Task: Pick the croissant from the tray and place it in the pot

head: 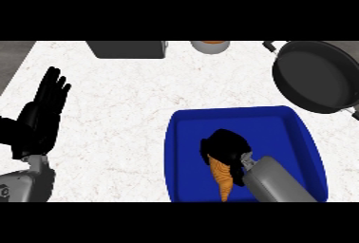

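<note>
We see our right hand [226,146] low inside the blue tray [231,115], its fingers bunched and curled over the upper end of the croissant [223,182]. The rest of the pastry pokes out below the hand toward the tray's near wall, beside our forearm. Our left hand [42,118] rests spread, fingers up, at the left edge of the tabletop [126,104].

The first risk we judge is the hold itself. We grip only one end of a long, tapered pastry, so the free end may swing or sag once we lift, and the croissant could twist out of our fingers. We cannot tell how far the fingers wrap under it, since the hand hides that end.

The second risk is the tray wall. The dark pot [316,76] sits beyond the tray's far right corner, near it but apart. A low path that way could drag the dangling tip against the rim and knock the pastry free or shove the tray.

The third is the release. The pot is wide, yet a tilted croissant let go near its rim could land across the edge and tip out onto the tabletop. We would want it well over the middle before opening.
</note>
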Motion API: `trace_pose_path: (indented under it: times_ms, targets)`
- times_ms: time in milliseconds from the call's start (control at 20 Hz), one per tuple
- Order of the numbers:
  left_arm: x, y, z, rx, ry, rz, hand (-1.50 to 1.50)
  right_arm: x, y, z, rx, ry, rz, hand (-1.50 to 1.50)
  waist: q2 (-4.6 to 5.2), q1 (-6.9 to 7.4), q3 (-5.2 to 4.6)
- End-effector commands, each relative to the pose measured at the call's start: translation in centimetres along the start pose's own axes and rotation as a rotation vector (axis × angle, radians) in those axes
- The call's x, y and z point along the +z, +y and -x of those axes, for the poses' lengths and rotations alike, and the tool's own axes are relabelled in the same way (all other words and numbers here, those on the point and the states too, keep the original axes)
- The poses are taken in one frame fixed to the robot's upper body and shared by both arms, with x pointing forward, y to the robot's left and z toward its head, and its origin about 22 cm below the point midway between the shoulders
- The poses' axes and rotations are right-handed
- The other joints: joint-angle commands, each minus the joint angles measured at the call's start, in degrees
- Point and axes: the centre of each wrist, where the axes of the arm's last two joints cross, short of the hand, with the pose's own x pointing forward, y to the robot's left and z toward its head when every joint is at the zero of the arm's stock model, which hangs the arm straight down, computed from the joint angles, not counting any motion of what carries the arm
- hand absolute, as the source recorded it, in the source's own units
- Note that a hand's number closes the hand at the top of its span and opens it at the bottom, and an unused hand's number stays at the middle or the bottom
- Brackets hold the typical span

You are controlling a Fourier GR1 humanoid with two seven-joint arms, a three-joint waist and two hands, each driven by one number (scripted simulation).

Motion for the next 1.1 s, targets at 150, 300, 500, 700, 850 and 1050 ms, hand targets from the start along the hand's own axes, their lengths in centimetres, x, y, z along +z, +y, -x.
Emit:
trace_pose_path:
  times_ms: [150, 300, 500, 700, 850, 1050]
  targets:
    - [0.3, 1.2, -1.2, -0.006, -0.002, -0.015, 0.00, 3.8, 4.5, 0.1, -0.039, -0.062, -0.002, 1.50, 0.10, -0.62, 0.10]
    - [0.5, 0.8, -0.6, -0.013, 0.003, -0.023, 0.00, 9.3, 5.6, 3.0, -0.103, -0.101, 0.088, 1.50, -0.09, -1.70, 0.12]
    - [1.2, 2.0, 0.2, -0.008, 0.006, -0.026, 0.00, 14.6, 7.5, 3.6, -0.156, -0.112, 0.160, 1.50, -0.02, -1.38, 0.08]
    - [-1.4, 0.8, 0.8, -0.023, 0.004, -0.023, 0.00, 17.5, 7.8, 2.5, -0.183, -0.101, 0.244, 1.50, 0.20, -1.49, 0.08]
    - [-0.3, 0.1, -0.6, -0.008, 0.017, -0.043, 0.00, 19.7, 5.2, 2.1, -0.256, -0.102, 0.418, 1.50, -0.13, -2.01, 0.07]
    - [0.0, 1.2, 0.8, -0.010, 0.008, -0.052, 0.00, 20.8, 3.8, 2.7, -0.371, -0.055, 0.728, 1.50, 0.03, -2.10, 0.03]
